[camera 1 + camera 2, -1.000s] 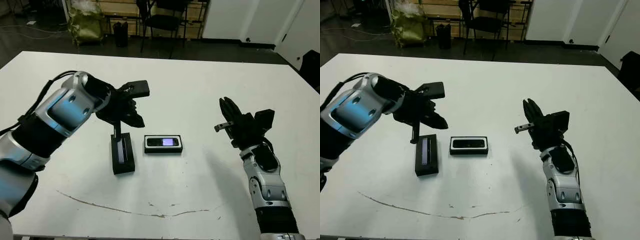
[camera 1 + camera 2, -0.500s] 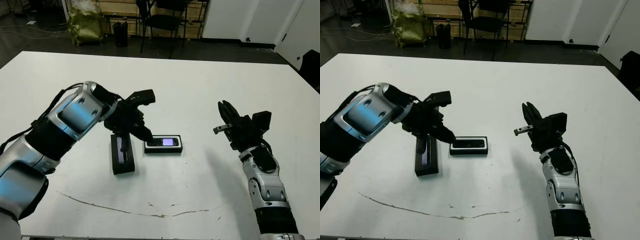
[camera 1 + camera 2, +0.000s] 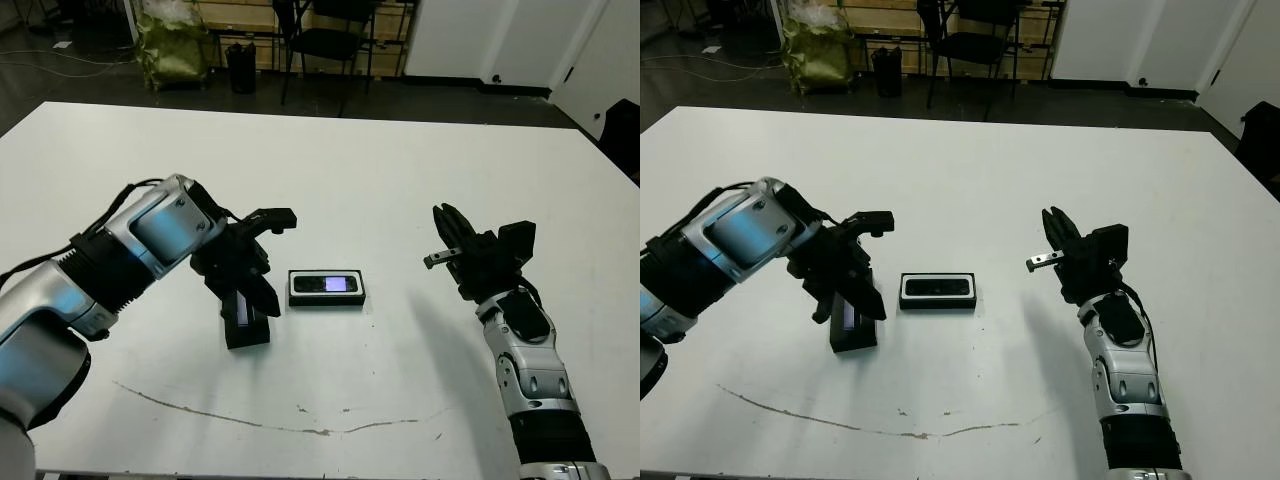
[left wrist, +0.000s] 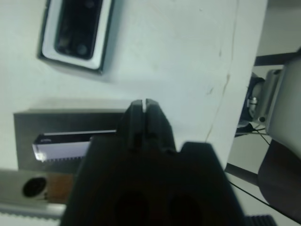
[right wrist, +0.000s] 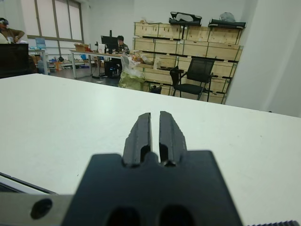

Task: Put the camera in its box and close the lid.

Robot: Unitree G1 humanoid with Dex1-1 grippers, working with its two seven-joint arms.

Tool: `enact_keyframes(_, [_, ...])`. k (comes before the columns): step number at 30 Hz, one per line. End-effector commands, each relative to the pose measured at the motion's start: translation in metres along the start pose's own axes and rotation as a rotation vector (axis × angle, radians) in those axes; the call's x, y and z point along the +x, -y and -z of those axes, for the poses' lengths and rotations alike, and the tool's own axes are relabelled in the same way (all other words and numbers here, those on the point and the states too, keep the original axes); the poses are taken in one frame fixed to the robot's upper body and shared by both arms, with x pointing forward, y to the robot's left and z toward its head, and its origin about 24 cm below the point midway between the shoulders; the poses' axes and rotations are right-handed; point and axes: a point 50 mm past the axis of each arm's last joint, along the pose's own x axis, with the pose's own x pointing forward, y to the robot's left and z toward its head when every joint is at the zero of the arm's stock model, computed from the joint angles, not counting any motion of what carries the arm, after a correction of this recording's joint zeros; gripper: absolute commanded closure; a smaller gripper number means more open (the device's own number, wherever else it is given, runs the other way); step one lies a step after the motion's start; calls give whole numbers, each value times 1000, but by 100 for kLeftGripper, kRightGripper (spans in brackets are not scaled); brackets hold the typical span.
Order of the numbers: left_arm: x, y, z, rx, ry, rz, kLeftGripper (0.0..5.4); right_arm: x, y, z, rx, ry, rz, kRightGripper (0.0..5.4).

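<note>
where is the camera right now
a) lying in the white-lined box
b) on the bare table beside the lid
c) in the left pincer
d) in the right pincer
a: the camera lies inside the box, with the white lining showing around it, and the lid lies separately beside the box.

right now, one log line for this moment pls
slim black camera in white-lined box | striped black lid off, beside box | left end effector shut over lid | right end effector shut, raised

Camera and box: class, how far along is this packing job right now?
Done: the slim black camera lies in the white-lined black box. In hand: the left pincer, shut, hovers over the flat black grey-striped lid on the table. Left: grasp the lid and close the box. The right pincer is idle.
</note>
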Motion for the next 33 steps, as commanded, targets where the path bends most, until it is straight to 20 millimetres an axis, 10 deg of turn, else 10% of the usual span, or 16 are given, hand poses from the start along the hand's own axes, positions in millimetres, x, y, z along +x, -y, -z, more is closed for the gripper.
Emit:
enact_keyframes(1, [-2,-7,4,-31,-35,-9,540,-1,1,-3,-12,-38,20,539])
enact_keyframes(19, [0,-12,8,31,-105,26,540,-2,1,-6,-28,-47,36,539])
enact_keyframes(33, [-18,-19,47,-81,-208,-117,540,-3,4,0,12,-36,24,539])
